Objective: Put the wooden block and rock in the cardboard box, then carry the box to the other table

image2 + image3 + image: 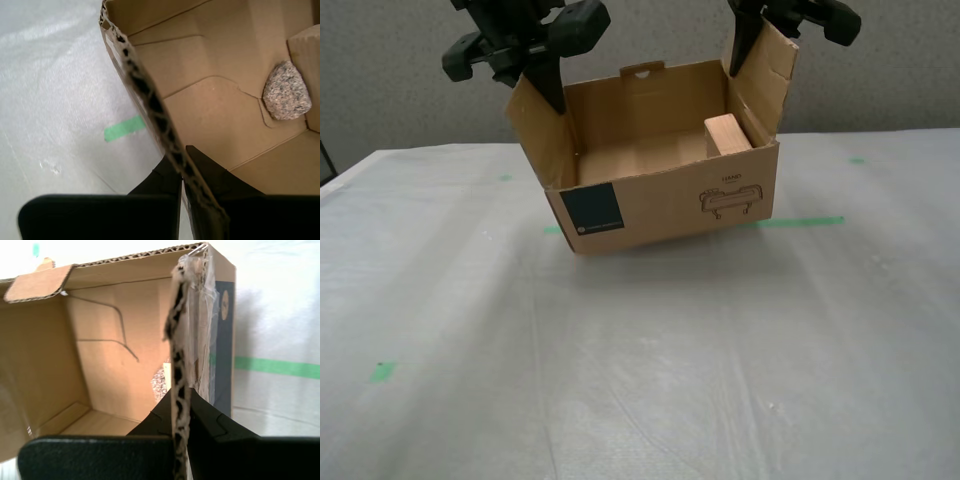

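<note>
The cardboard box (660,200) is held over the other table (620,380), slightly tilted; I cannot tell if its bottom touches the sheet. My second gripper (545,85) (182,157) is shut on the side flap at the exterior view's left. My first gripper (745,55) (181,399) is shut on the flap at the exterior view's right. The wooden block (727,135) (305,50) stands inside against the wall on the exterior view's right. The rock (285,90) (161,382) lies on the box floor beside the block; the box front hides it in the exterior view.
The table's wrinkled white sheet carries green tape marks: a strip (800,222) (277,366) behind the box, another piece (125,128) beside it, and a small one (382,372) toward the exterior view's lower left. A grey wall (420,100) runs behind the table.
</note>
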Controlling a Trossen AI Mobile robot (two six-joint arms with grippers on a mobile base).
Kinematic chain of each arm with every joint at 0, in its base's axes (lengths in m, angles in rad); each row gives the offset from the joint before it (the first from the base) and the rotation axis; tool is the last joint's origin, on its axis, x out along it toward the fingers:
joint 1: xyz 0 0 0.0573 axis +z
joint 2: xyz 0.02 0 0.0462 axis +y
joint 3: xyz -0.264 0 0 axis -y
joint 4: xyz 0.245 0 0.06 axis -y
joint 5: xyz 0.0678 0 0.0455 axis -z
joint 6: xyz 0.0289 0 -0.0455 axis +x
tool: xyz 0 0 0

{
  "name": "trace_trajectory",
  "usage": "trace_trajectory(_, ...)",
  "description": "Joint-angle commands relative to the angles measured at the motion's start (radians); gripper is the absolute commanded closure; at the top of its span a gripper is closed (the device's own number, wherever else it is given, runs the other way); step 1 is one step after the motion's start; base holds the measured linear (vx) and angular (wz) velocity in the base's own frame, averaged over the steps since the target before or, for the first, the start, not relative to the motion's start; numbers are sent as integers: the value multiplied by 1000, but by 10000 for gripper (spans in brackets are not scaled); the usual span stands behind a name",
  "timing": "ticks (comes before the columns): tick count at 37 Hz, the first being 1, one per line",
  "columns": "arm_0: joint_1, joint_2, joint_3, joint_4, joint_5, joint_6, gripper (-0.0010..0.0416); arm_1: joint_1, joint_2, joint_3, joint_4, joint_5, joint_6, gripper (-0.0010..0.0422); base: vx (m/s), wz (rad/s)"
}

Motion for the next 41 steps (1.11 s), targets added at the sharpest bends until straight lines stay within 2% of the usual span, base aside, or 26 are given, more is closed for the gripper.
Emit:
trace_trajectory(1, -5, -3, 2, 6, 14, 22, 407, -5, 14, 28, 24, 63, 13, 413, 0, 0)
trace_trajectory(4, -15, -1, 2, -16, 43, 20, 407, -12, 14, 40, 28, 68, 13, 413, -10, -2)
trace_trajectory(12, -51, -1, 2, -99, 48, 1, 407, -15, 14, 39, 29, 69, -18, 413, -4, -3)
trace_trajectory(27, -64, 2, -30, -95, 58, -7, 406, -16, 13, 40, 52, 68, -35, 412, 0, 0)
trace_trajectory(31, -64, 2, -30, -95, 58, -7, 405, -16, 13, 40, 64, 35, -47, 410, 0, 0)
trace_trajectory(35, -64, 2, -30, -97, 58, -6, 402, -16, 13, 40, 63, 31, -55, 385, 0, 0)
trace_trajectory(41, -64, 2, -30, -101, 58, -6, 381, -16, 13, 40, 64, 31, -64, 314, 0, 0)
